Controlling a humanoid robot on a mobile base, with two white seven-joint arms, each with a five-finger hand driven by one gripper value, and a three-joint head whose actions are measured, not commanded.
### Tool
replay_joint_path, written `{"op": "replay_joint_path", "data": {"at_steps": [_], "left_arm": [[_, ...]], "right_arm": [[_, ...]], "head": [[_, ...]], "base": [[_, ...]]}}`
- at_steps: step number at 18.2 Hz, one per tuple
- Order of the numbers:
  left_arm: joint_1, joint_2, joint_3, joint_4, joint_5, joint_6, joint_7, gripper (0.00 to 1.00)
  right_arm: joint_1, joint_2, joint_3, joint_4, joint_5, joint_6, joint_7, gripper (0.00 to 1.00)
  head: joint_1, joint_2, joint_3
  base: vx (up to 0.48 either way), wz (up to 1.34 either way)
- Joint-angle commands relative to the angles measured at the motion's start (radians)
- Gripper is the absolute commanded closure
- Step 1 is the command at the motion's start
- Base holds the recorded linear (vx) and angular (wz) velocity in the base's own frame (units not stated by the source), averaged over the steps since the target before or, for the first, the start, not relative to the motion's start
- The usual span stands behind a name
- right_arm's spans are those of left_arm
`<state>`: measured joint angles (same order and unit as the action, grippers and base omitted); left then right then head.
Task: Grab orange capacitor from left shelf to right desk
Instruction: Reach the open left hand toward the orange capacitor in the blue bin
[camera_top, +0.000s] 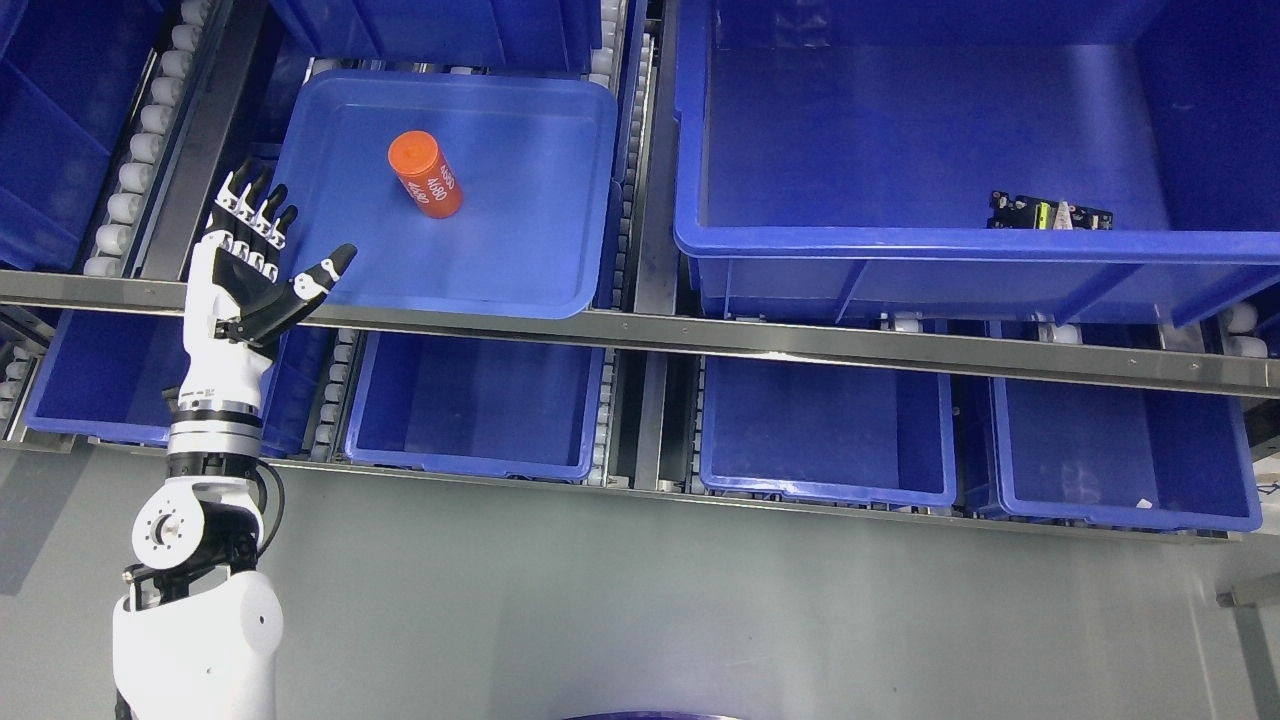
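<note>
The left arm rises from the lower left, its left hand (245, 275) raised at the shelf's front rail (640, 335), fingers (262, 205) spread and released, thumb pointing toward the shallow blue tray (540, 270), holding nothing. Farther back the orange capacitor (426, 175) stands upright in that tray, apart from the hand. In the large bin (900, 245) to the right, a small circuit board (1050, 213) lies

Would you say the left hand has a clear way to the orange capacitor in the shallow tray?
Probably yes. The left hand is open at the tray's left edge, and the orange capacitor stands alone, with nothing between them.
</note>
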<state>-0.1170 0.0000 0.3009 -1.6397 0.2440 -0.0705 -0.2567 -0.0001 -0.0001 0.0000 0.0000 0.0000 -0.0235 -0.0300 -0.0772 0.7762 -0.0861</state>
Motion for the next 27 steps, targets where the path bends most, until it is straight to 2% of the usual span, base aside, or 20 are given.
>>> {"op": "replay_joint_path", "data": {"at_steps": [1, 8, 13, 15, 21, 27], "left_arm": [[-0.004, 0.017, -0.003, -0.002, 0.000, 0.000, -0.001, 0.00], [-0.009, 0.026, -0.003, 0.014, 0.000, 0.006, -0.010, 0.00], [-0.133, 0.150, -0.029, 0.151, -0.029, 0.003, -0.067, 0.01], [-0.158, 0.173, -0.054, 0.190, -0.038, 0.005, -0.091, 0.02], [-0.190, 0.173, -0.164, 0.273, -0.064, -0.002, -0.096, 0.02], [-0.306, 0.164, -0.223, 0.437, -0.117, -0.008, -0.096, 0.02]], "right_arm": [[0.020, -0.017, -0.012, -0.017, 0.003, -0.001, 0.001, 0.00], [0.020, -0.017, -0.012, -0.017, 0.003, 0.001, 0.001, 0.00], [0.020, -0.017, -0.012, -0.017, 0.003, 0.001, 0.001, 0.00], [0.020, -0.017, -0.012, -0.017, 0.003, -0.001, 0.001, 0.00], [0.020, -0.017, -0.012, -0.017, 0.003, 0.001, 0.001, 0.00], [0.020, -0.017, -0.012, -0.017, 0.003, 0.001, 0.001, 0.00]], "head": [[0.0000, 0.000, 0.000], [0.0000, 0.000, 0.000], [0.0000, 0.000, 0.000], [0.0000, 0.000, 0.000], [0.0000, 0.000, 0.000], [0.0000, 0.000, 0.000]], "base": [[0.000, 0.00], [0.000, 0.00], [0.000, 0.00], [0.000, 0.00], [0.000, 0.00], [0.000, 0.00]]}}
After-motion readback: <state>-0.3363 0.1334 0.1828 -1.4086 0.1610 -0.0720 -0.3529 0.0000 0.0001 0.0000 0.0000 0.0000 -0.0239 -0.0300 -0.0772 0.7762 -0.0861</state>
